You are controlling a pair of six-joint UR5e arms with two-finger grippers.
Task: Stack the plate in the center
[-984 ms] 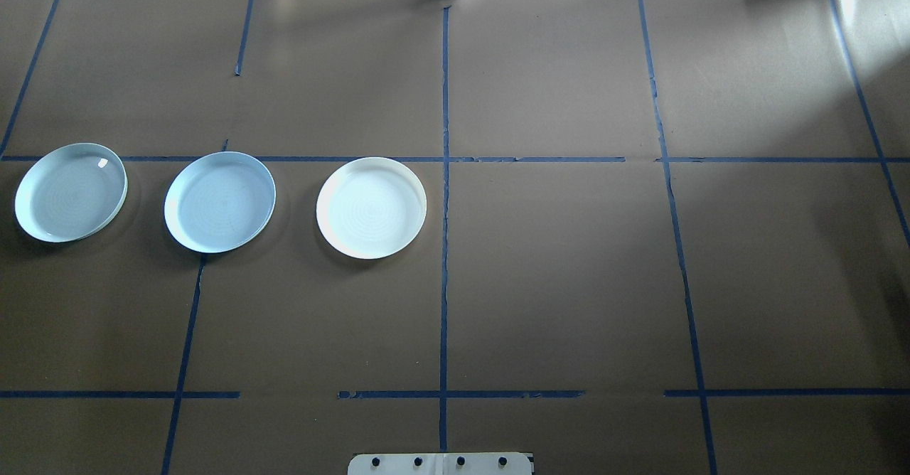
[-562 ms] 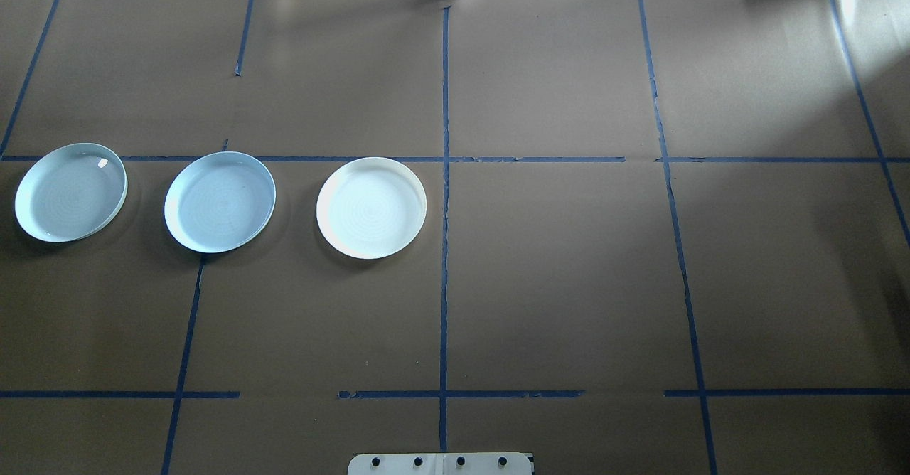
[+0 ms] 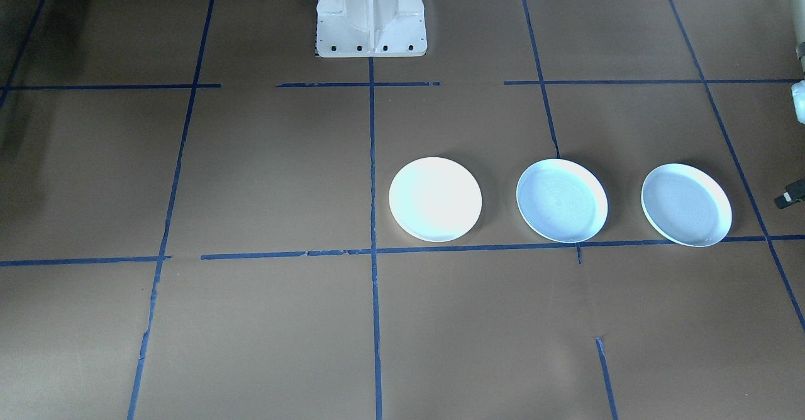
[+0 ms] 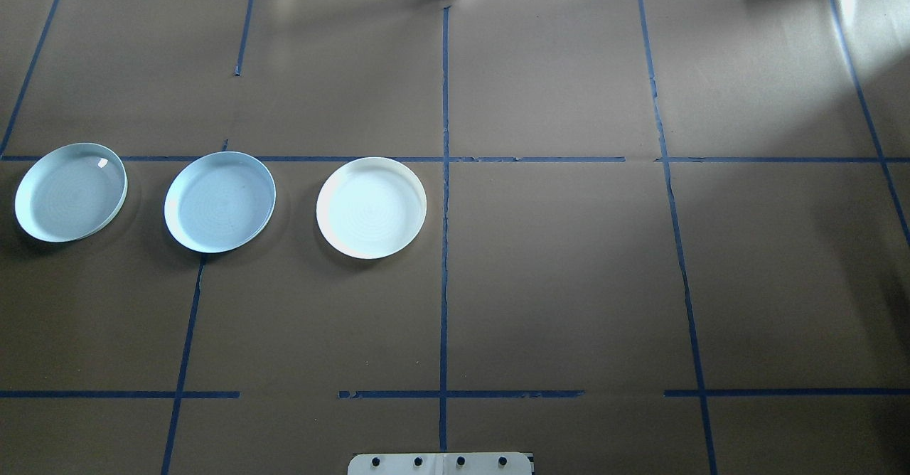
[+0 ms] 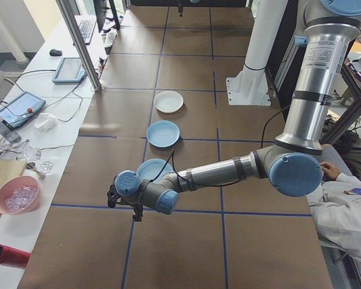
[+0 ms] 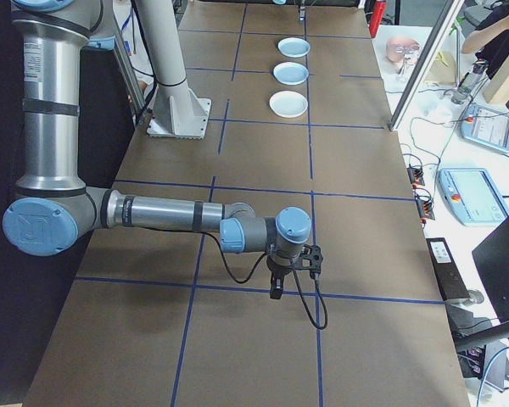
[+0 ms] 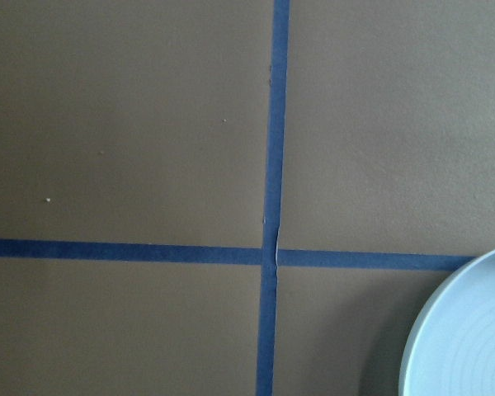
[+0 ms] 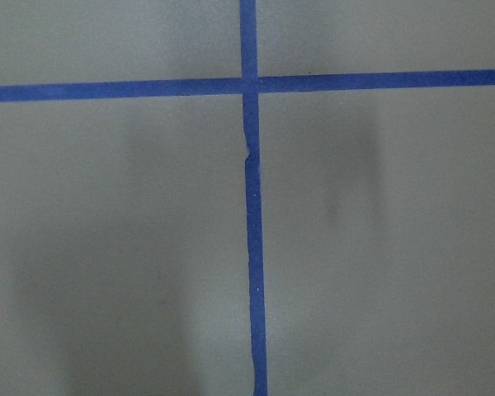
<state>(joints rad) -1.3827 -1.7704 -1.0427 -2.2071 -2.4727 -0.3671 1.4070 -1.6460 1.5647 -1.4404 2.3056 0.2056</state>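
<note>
Three plates lie in a row on the brown table. A white plate (image 4: 371,207) (image 3: 434,199) sits just left of the centre tape line. A light blue plate (image 4: 220,202) (image 3: 561,200) is beside it, and another light blue plate (image 4: 70,192) (image 3: 686,204) lies at the far left. My left gripper (image 5: 112,197) hovers near that outer plate, whose rim (image 7: 466,338) shows in the left wrist view. My right gripper (image 6: 276,290) hangs over bare table far from the plates. I cannot tell whether either is open or shut.
Blue tape lines (image 4: 444,176) divide the table into squares. The robot's white base (image 3: 371,14) stands at the table's near edge. Beyond the far edge are tablets (image 5: 70,69), a pink bowl (image 5: 17,195) and cables. A person's sleeve (image 5: 343,211) shows beside the robot.
</note>
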